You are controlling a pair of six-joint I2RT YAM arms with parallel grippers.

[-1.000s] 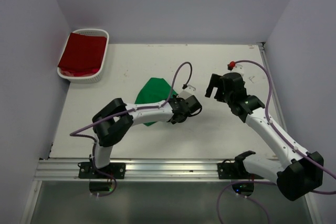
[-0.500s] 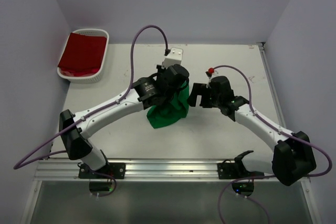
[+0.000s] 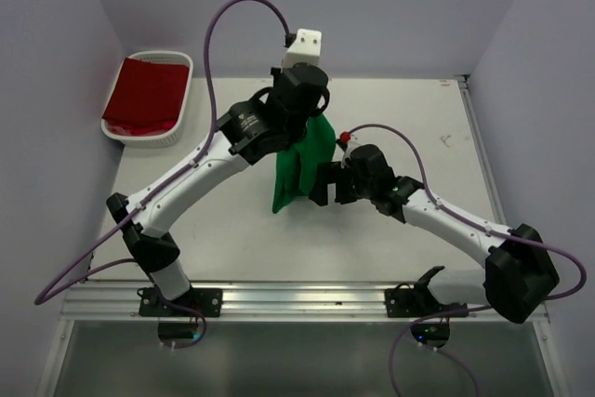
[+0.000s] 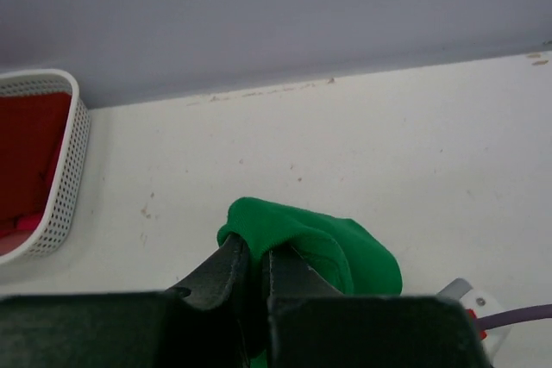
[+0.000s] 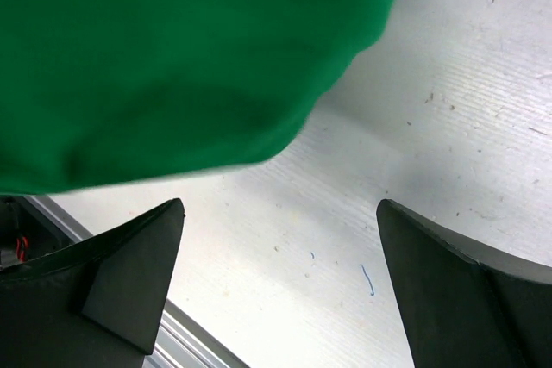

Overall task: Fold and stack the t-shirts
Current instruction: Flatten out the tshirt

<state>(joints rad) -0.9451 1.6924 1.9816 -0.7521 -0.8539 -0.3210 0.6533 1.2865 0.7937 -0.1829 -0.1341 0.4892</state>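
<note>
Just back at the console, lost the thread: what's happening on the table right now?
The left hand is shut on a pinch of the green t-shirt and holds it up, so the cloth hangs bunched over the table. The right hand is open, beside the hanging cloth, gripping nothing. The red t-shirt lies in the white basket at the far left corner.

Nothing can be read in any view: no words, numbers or brand marks show on the green t-shirt (image 3: 296, 172), the basket (image 3: 183, 107) or the worktop (image 3: 223, 225). One mark among several is a small blue squiggle (image 5: 368, 279) on the worktop, and it forms no letter.
</note>
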